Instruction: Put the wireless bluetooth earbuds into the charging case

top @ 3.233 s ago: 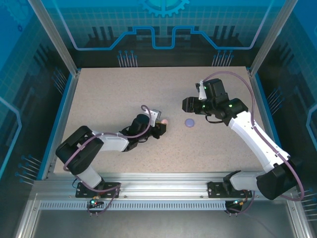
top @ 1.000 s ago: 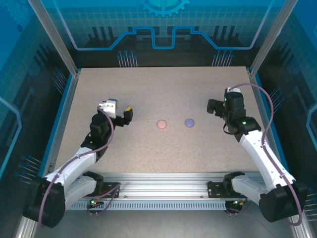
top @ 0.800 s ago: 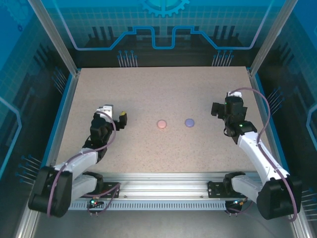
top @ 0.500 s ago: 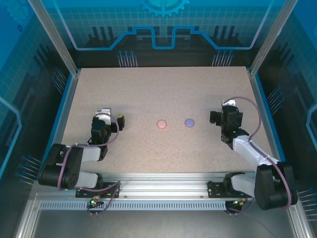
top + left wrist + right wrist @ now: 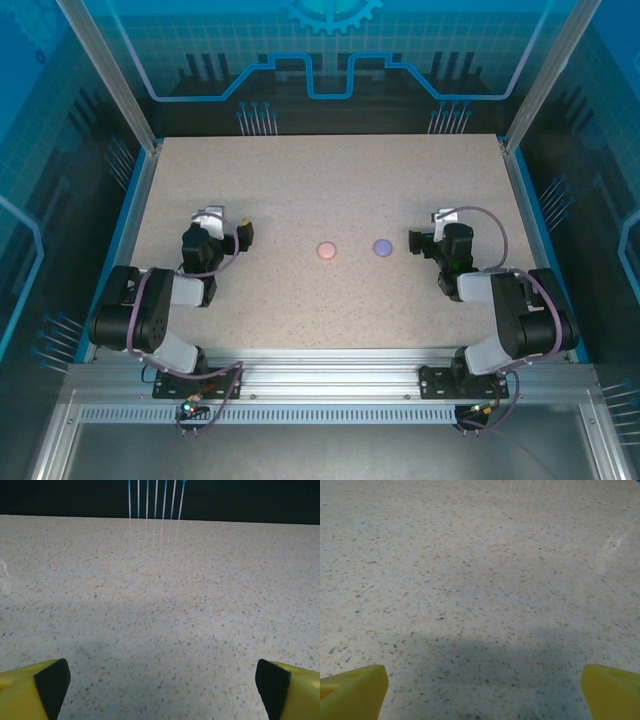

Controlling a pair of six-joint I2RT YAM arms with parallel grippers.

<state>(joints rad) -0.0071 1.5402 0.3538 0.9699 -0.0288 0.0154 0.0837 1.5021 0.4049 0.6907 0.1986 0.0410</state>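
Two small round disc-like cases lie mid-table, a pale pink case [image 5: 326, 250] and a purple case [image 5: 381, 246] just to its right. Both look closed from above. The earbuds are hidden. My left gripper [image 5: 243, 236] rests low at the left, well away from the pink case. Its yellow fingertips [image 5: 30, 689] stand wide apart over bare tabletop, so the left gripper [image 5: 160, 680] is open and empty. My right gripper [image 5: 415, 241] sits just right of the purple case, apart from it. In its wrist view the right gripper [image 5: 482, 685] is open and empty, its fingertips [image 5: 352, 692] at the frame's bottom corners.
The speckled beige tabletop [image 5: 320, 180] spreads behind and around the cases. Blue-edged walls and metal posts [image 5: 110, 80] frame the table. The aluminium rail [image 5: 320, 385] carrying the arm bases runs along the near edge.
Both arms have pulled back and folded down toward their bases, the right gripper sinking toward the table. The two cases have not moved.
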